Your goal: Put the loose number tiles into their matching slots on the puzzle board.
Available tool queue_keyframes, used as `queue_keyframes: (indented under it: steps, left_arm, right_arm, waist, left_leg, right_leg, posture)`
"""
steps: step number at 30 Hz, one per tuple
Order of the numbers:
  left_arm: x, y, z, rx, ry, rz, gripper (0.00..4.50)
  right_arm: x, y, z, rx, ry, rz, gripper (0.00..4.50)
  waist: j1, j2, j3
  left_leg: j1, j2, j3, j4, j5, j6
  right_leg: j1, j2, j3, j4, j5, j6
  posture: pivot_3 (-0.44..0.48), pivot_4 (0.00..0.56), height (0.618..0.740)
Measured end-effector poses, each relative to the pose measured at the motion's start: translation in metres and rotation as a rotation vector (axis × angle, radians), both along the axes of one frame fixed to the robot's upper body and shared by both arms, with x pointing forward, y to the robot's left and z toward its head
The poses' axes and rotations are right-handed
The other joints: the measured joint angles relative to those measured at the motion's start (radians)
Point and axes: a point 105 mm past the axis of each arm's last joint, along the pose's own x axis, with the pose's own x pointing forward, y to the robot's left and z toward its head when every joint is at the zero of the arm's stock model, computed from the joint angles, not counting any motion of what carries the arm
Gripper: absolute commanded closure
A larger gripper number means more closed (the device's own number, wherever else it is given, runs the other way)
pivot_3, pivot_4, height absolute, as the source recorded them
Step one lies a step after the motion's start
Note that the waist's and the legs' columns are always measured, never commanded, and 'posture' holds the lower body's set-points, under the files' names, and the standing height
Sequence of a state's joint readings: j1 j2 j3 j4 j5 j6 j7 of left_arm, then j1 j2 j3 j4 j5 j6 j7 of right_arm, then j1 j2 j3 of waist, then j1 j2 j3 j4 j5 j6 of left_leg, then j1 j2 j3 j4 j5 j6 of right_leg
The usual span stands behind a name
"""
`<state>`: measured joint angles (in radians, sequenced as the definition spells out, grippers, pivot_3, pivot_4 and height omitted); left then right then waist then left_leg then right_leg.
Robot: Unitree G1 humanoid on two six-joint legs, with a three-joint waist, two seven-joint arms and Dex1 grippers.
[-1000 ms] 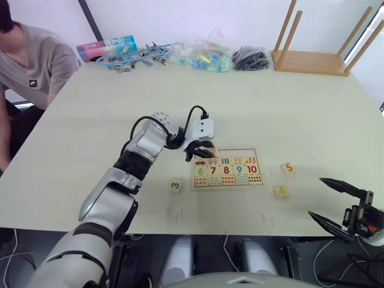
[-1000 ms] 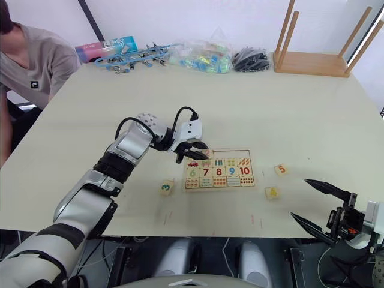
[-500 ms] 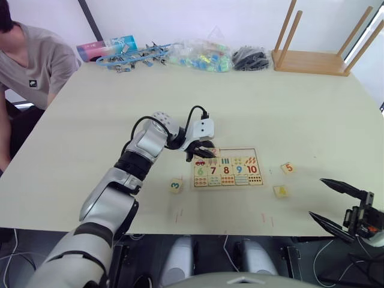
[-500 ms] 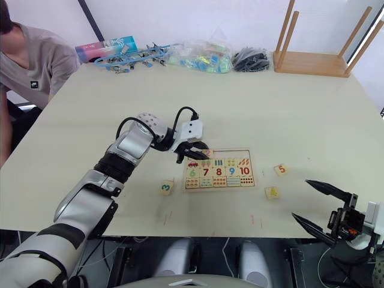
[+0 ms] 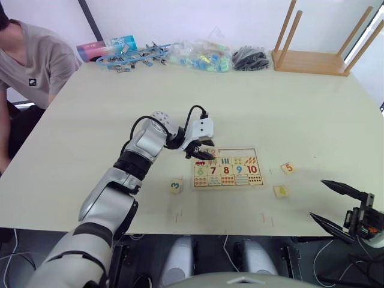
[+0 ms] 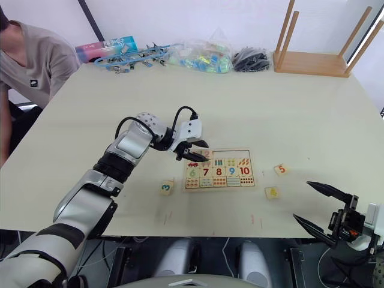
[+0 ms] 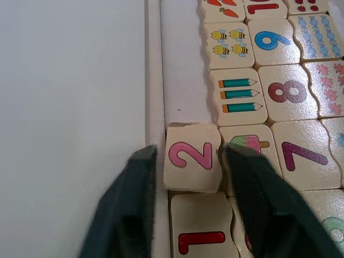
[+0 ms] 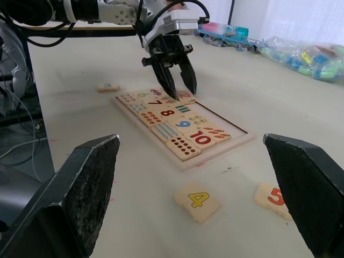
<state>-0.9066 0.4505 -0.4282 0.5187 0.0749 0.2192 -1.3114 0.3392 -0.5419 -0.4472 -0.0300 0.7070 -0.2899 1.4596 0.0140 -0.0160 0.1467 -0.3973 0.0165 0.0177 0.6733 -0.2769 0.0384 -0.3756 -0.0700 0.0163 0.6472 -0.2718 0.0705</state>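
Observation:
The puzzle board (image 5: pixel 240 149) lies flat near the table's front, with tiles 6 to 10 and picture tiles seated. My left gripper (image 5: pixel 203 155) hovers open over its upper left corner, fingers (image 7: pixel 134 193) astride the pink 2 tile (image 7: pixel 192 157), which rests slightly crooked in the slot row beside the red 1 tile (image 7: pixel 201 236). Bare slots (image 7: pixel 185 80) run on past it. Loose on the table are the green 3 tile (image 5: pixel 176 185) left of the board, the yellow 4 tile (image 5: pixel 280 191) and the orange 5 tile (image 5: pixel 288 168) to its right. My right gripper (image 5: pixel 333 204) stands open off the table's front right edge.
An upturned wooden stool (image 5: pixel 318 42) sits at the back right. Along the far edge lie bags of coloured pieces (image 5: pixel 201 55), black parts (image 5: pixel 249 58) and blue clips (image 5: pixel 135 57). A person (image 5: pixel 30 60) sits at the table's left.
My left gripper has stayed in place and its fingers have spread, leaving the 2 tile lying on the board. The right gripper has barely moved.

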Motion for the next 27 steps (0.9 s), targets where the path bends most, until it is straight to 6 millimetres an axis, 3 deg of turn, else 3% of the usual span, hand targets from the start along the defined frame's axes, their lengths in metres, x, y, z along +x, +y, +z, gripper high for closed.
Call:
queue_keyframes:
  steps: [3,4,17,20,23,27]
  left_arm:
    - [0.0,0.0,0.001,-0.003,-0.003,0.002,0.22]
    - [0.001,0.0,0.001,-0.003,-0.004,0.003,0.04]
    - [0.008,-0.008,0.027,-0.088,-0.014,-0.004,0.04]
    - [0.009,-0.007,0.021,-0.092,0.003,-0.002,0.85]
    - [0.01,-0.009,0.017,-0.1,0.006,-0.011,2.08]
    - [0.009,-0.011,0.013,-0.105,0.005,-0.03,4.04]
  right_arm:
    - [0.0,0.0,0.0,-0.002,-0.001,0.003,0.0]
    - [0.0,0.0,0.0,-0.002,-0.002,0.003,0.0]
    - [-0.001,-0.001,-0.001,-0.008,-0.009,-0.003,0.0]
    - [-0.001,-0.001,0.0,-0.009,-0.012,-0.003,0.0]
    - [0.0,-0.001,0.0,-0.009,-0.014,-0.002,0.0]
    - [0.0,-0.001,-0.001,-0.009,-0.012,-0.002,0.0]
  waist:
    - [0.0,0.0,0.0]
    - [0.0,0.0,0.0]
    - [-0.001,0.0,0.0]
    - [0.0,0.0,0.0]
    - [0.0,0.0,0.0]
    - [0.0,0.0,0.0]
  left_leg:
    - [0.0,0.0,0.0,0.0,0.0,0.0]
    - [0.0,0.0,0.0,0.0,0.0,0.0]
    - [0.0,0.0,0.0,0.0,0.0,0.0]
    - [0.0,0.0,0.0,0.0,0.0,0.0]
    - [0.0,0.0,0.0,0.0,0.0,0.0]
    - [0.0,0.0,0.0,0.0,0.0,0.0]
  right_leg:
    - [0.0,0.0,0.0,0.0,0.0,0.0]
    - [0.0,0.0,0.0,0.0,0.0,0.0]
    - [0.0,0.0,0.0,0.0,0.0,0.0]
    - [0.0,0.0,0.0,0.0,0.0,0.0]
    - [0.0,0.0,0.0,0.0,0.0,0.0]
    - [0.0,0.0,0.0,0.0,0.0,0.0]
  posture:
    - [0.0,0.15,0.74]
    - [0.0,0.15,0.74]
    - [0.0,0.15,0.74]
    - [0.0,0.15,0.74]
    - [0.0,0.15,0.74]
    - [0.0,0.15,0.74]
